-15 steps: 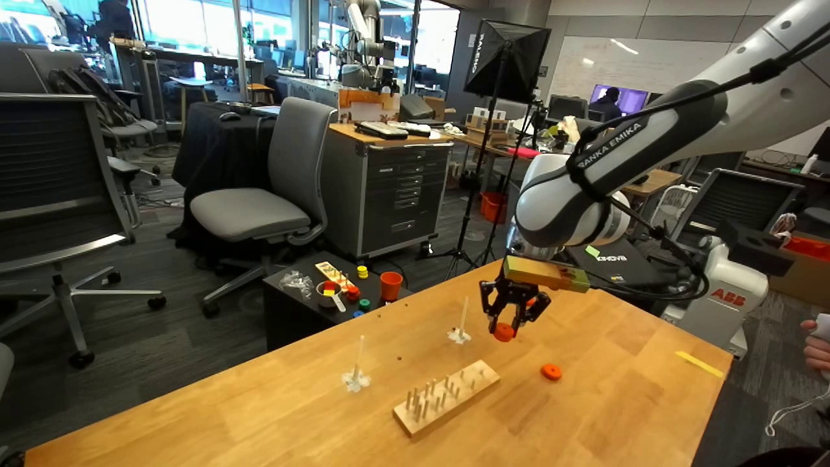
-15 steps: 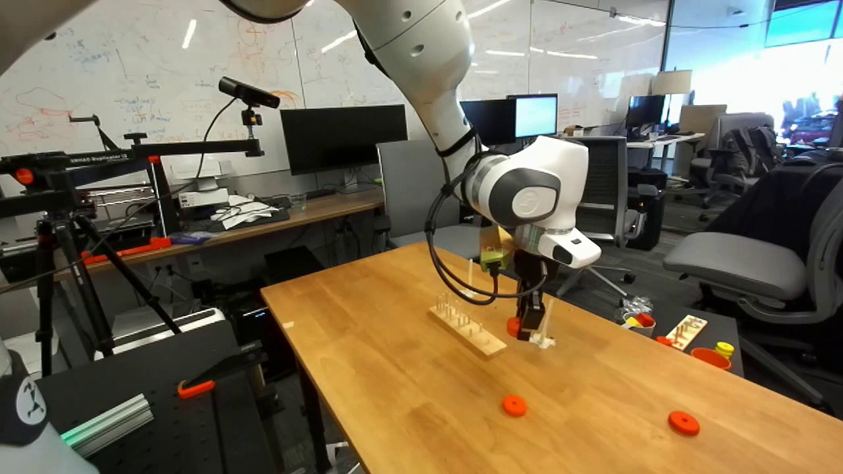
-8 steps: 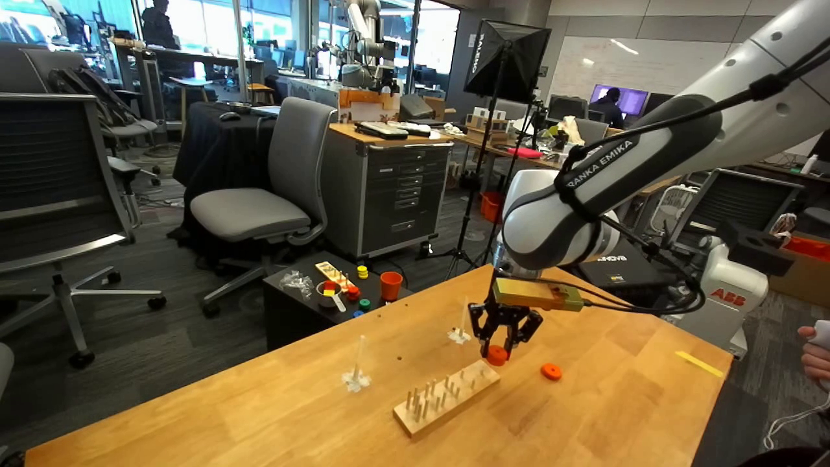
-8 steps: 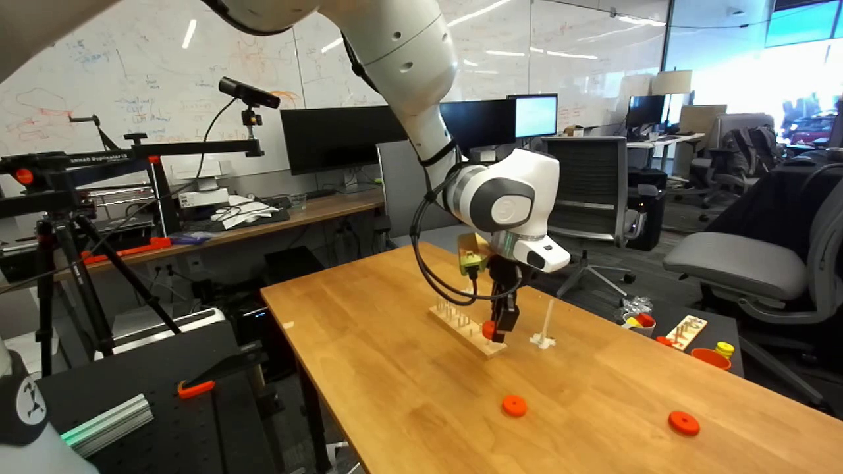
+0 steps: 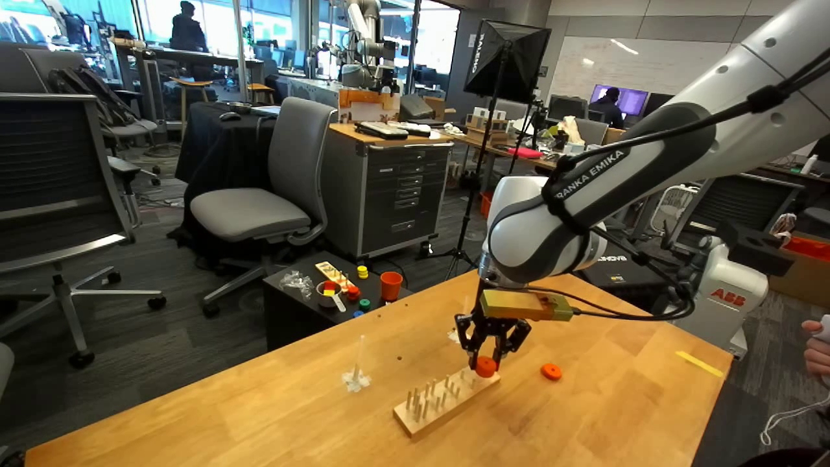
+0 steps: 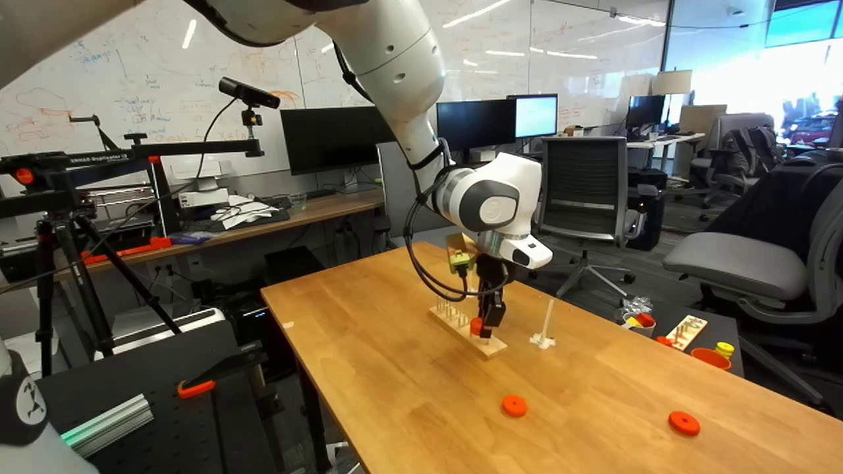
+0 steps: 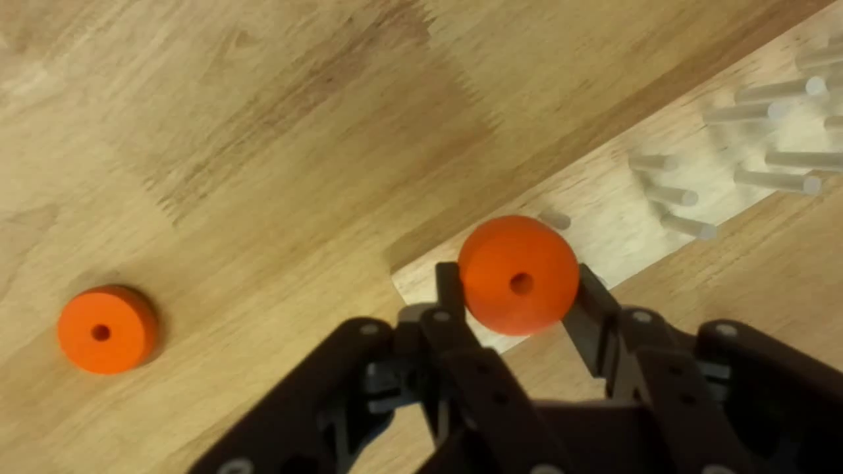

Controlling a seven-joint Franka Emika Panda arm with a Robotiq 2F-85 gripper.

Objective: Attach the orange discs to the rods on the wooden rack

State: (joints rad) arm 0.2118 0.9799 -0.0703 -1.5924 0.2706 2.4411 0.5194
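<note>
While the Robotiq gripper (image 7: 520,288) pinches an orange disc (image 7: 515,260) over the wooden rack (image 7: 609,234), in the wrist view a second orange disc (image 7: 107,329) rests at its nine o'clock.

Free tabletop (image 7: 276,257) between loose disc (image 7: 122,329) and wooden rack (image 7: 606,217), nothing in the way

The arm (image 5: 639,165) slopes down, its claw (image 5: 485,367) aimed downward, fingers (image 7: 596,319) gripping.

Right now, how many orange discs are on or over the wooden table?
3: the held disc between the fingers, over the rack; on the table away from it, a nearer disc and a farther disc. More may be hidden.
</note>
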